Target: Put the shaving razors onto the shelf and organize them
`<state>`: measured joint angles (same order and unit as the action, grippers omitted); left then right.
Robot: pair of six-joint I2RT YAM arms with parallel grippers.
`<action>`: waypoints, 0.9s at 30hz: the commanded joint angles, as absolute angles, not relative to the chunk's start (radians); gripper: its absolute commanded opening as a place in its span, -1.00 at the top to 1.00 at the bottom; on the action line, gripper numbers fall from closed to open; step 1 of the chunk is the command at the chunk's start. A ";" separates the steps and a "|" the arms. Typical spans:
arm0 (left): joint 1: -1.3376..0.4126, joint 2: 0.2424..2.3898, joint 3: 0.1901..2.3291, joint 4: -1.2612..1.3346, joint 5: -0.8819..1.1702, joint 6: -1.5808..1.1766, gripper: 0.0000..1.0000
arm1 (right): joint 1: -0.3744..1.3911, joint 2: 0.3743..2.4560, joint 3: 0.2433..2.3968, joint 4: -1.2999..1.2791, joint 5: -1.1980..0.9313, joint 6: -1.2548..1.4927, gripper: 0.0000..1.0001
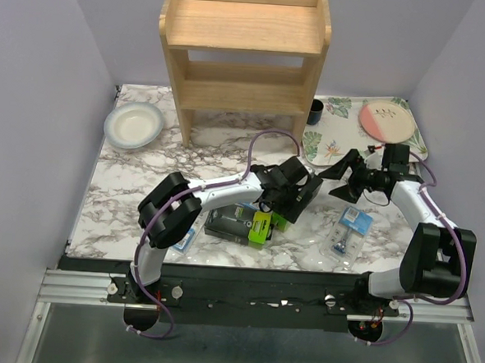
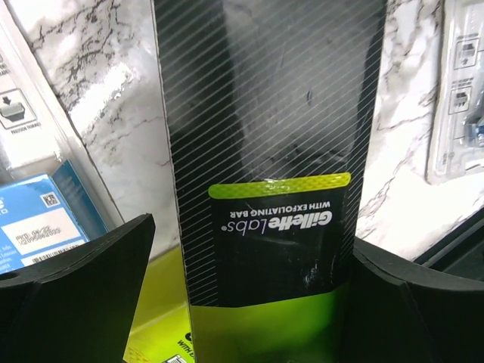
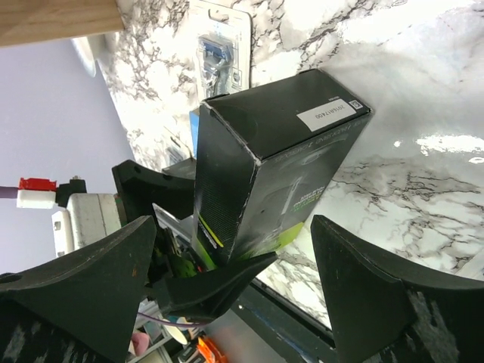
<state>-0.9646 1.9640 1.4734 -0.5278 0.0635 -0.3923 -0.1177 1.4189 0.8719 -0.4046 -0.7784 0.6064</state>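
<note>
Left jaws straddle a black box [image 2: 265, 151], grip unclear, while right jaws stand apart, facing it

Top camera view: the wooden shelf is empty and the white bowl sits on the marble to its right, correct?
Not quite. The white bowl sits on the marble to the left of the wooden shelf; the top external view shows it. The shelf is empty.

Both arms are white shells between chunky black joints, the left arm [image 1: 217, 190] and the right arm [image 1: 422, 207] alike. A purple cable [image 1: 266, 136] runs along each. The claw fingers [image 2: 76, 295] are thick matt-black wedges, the right pair speckled with grey scuffs. Round screws dot the silver rail [image 1: 80, 285] under the bases.
</note>
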 commanded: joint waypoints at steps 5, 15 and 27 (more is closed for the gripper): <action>-0.962 1.887 1.456 -0.531 0.049 -0.344 -0.38 | -0.124 1.404 0.859 -0.400 -0.750 0.620 -0.83; -0.874 1.689 1.352 -0.348 0.239 -0.141 0.36 | -0.124 1.384 1.049 -0.618 -0.629 0.404 -0.83; -0.353 1.298 0.979 -0.005 0.805 -0.536 0.31 | 0.081 1.407 1.353 -0.667 -0.534 0.147 -0.82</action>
<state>-0.5358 1.4158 1.1084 -0.2733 0.4934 -0.3061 -0.0597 1.3952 1.2522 -0.6392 -0.5877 0.2699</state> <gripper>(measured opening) 0.599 0.910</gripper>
